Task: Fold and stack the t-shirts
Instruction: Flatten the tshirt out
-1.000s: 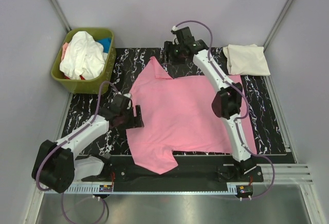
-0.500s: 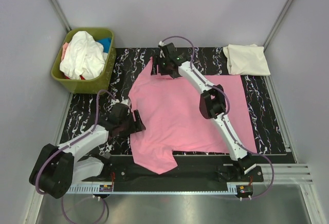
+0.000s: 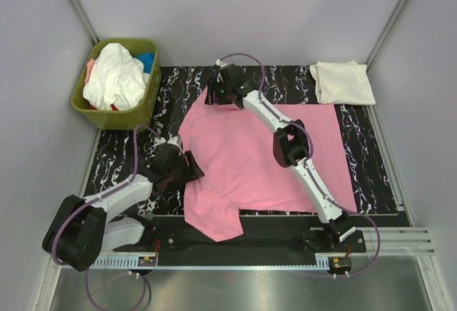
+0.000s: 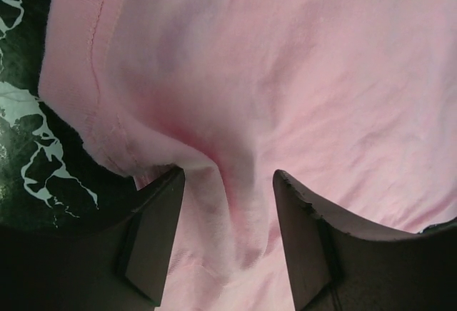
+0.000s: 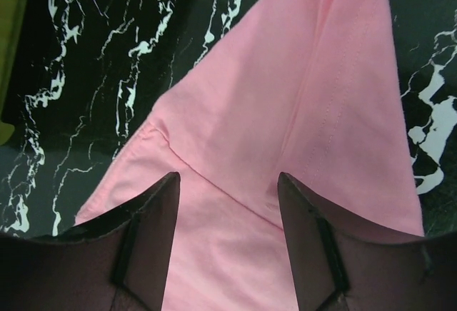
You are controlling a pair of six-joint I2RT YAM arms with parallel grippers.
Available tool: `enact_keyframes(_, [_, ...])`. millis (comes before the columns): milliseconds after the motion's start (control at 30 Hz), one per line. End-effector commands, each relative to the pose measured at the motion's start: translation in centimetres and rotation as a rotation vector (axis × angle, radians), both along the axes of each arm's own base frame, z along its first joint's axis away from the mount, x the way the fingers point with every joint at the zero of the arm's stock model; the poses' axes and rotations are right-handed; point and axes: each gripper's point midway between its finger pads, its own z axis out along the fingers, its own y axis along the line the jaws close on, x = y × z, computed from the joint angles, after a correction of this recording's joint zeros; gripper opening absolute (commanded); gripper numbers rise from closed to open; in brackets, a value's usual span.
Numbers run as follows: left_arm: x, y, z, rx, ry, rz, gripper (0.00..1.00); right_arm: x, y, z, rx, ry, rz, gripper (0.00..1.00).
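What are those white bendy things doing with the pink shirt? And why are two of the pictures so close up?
Those are two robot arms, bolted to the near edge of a black marbled table. The wide picture comes from a camera up above. The two close-ups come from little cameras on the arms' wrists, so you see each arm's dark fingers at the bottom.

A pink t-shirt lies spread on the table. The left pincer is open, with a ridge of pink cloth between its fingers. The right pincer is open over the far sleeve. Neither has pinched shut.

A folded cream shirt lies in the far right corner. The green bin holds a white shirt and something blue.
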Motion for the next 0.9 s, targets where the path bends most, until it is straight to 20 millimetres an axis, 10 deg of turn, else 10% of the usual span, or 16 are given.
enact_keyframes(0, [-4.8,2.9,-3.8,0.105,0.168,0.041,0.60,-0.1,1.5,0.6,0.042,-0.035,0.047,0.63])
enact_keyframes(300, [-5.4,2.6,-3.8,0.081,0.156,0.053,0.49,-0.4,0.4,-1.7,-0.058,-0.025,0.019,0.52])
enact_keyframes(467, [-5.3,2.5,-4.1,0.094,0.163,0.051,0.37,1.6,-3.8,-2.1,-0.262,-0.115,-0.069,0.45])
enact_keyframes(867, [-5.3,2.6,-4.3,0.100,0.158,0.058,0.31,2.4,-6.9,2.2,-0.343,-0.194,-0.089,0.45])
